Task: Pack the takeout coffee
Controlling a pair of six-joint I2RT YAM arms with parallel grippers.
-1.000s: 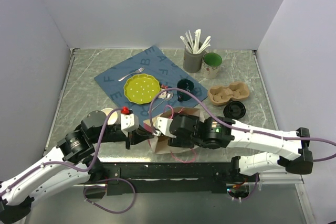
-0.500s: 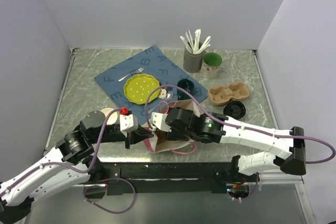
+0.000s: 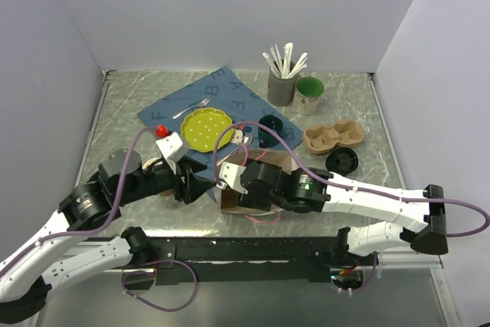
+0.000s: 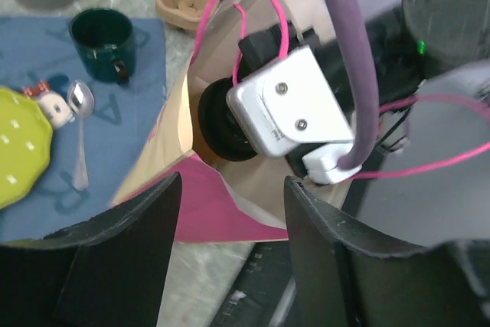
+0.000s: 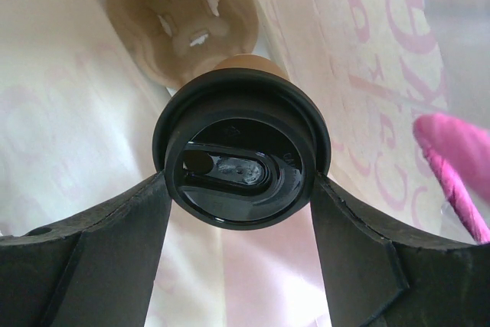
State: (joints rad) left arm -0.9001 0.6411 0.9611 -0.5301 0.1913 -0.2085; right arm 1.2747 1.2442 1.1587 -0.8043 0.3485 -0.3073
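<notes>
Right end effector, clamped on brown kraft-paper cup with black lid, now sunk inside pink-printed paper bag; left end effector, spread, backed off bag. Release likely next.

One takeout coffee, a brown cup under a black lid, inside one paper bag. Two moulded cardboard cup carriers: one in the bag behind the cup, the other out on the table. One loose black lid. Two mugs: a dark green mug and a pale mug with a green inside. One grey holder of white utensils, bunched too closely to count. One blue lettered placemat, one yellow-green plate, one fork, one spoon. Two robot arms: left arm, right arm.
</notes>
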